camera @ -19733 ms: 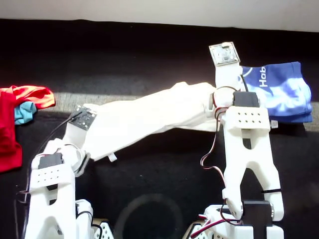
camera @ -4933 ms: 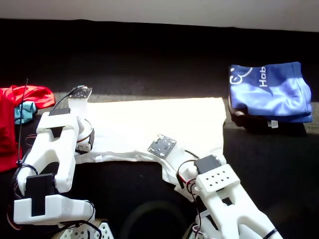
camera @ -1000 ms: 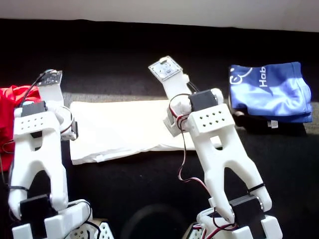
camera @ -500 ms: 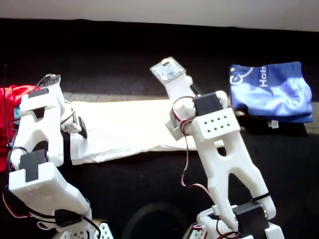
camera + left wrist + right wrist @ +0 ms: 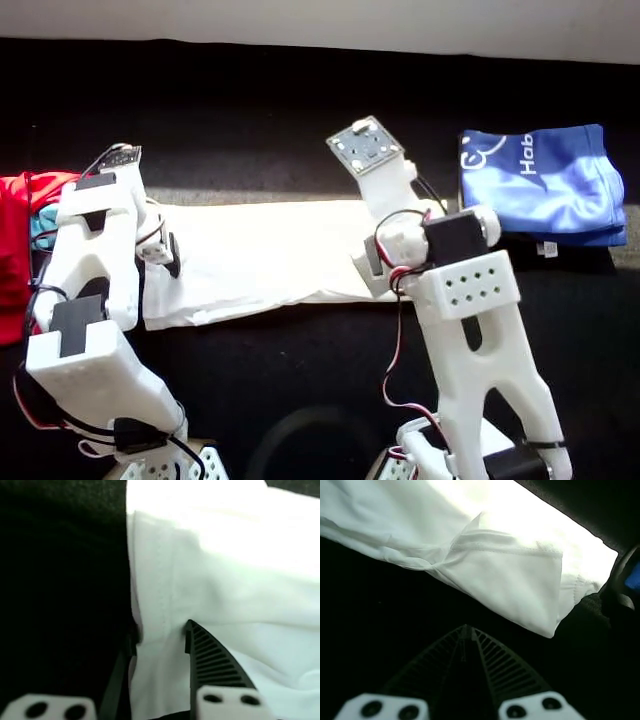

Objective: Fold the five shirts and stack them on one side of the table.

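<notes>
One blue shirt (image 5: 545, 185) lies folded at the right of the worktop (image 5: 280, 120), the white shirt (image 5: 260, 250) is a half-folded strip in the middle, its end between the left pincer's (image 5: 157, 637) spread jaws, the right pincer (image 5: 465, 627) clenched empty beside it, and the crumpled red shirt (image 5: 12, 260) awaits folding.

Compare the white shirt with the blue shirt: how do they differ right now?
The white shirt lies as a long, half-folded strip mid-table; the blue shirt is a compact folded bundle at the table's right side. The white shirt is plain; the blue shirt carries white print. Only the white shirt rests directly on the black table.
</notes>
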You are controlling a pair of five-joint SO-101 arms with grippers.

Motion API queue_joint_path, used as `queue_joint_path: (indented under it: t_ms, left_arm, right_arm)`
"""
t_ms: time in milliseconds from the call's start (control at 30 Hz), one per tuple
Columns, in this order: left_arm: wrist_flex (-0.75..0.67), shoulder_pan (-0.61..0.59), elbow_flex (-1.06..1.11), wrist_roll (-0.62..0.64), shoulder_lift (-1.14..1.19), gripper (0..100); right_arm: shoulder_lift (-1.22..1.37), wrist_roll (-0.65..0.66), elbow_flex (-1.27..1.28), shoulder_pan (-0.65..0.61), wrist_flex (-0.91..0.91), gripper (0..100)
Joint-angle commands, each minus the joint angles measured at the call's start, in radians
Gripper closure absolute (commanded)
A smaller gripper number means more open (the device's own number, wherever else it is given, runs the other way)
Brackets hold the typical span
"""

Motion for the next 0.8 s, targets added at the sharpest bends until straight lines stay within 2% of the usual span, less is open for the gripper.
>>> queue_joint_path:
  t_ms: [0, 200, 267, 367, 500, 633, 767]
  left_arm:
    - [0.035, 0.042, 0.004, 0.005, 0.015, 99]
    - [0.057, -0.041, -0.002, -0.003, 0.007, 99]
    - [0.063, -0.105, -0.027, -0.011, 0.007, 99]
    - [0.089, -0.213, -0.082, -0.087, 0.007, 99]
    - [0.172, -0.332, -0.205, -0.126, 0.007, 99]
    - [0.302, -0.348, -0.335, -0.138, 0.007, 99]
    - [0.405, -0.274, -0.401, -0.137, 0.007, 99]
  right_arm:
    - [-0.048, 0.009, 0.059, 0.079, -0.015, 99.3]
    - [-0.059, 0.112, 0.309, 0.234, -0.183, 99.3]
    - [-0.059, 0.118, 0.395, 0.286, -0.242, 99.3]
    - [-0.059, 0.118, 0.492, 0.369, -0.314, 99.3]
    - [-0.059, 0.118, 0.581, 0.449, -0.39, 99.3]
    - [-0.059, 0.118, 0.636, 0.476, -0.427, 99.3]
    - [-0.059, 0.118, 0.74, 0.479, -0.535, 99.3]
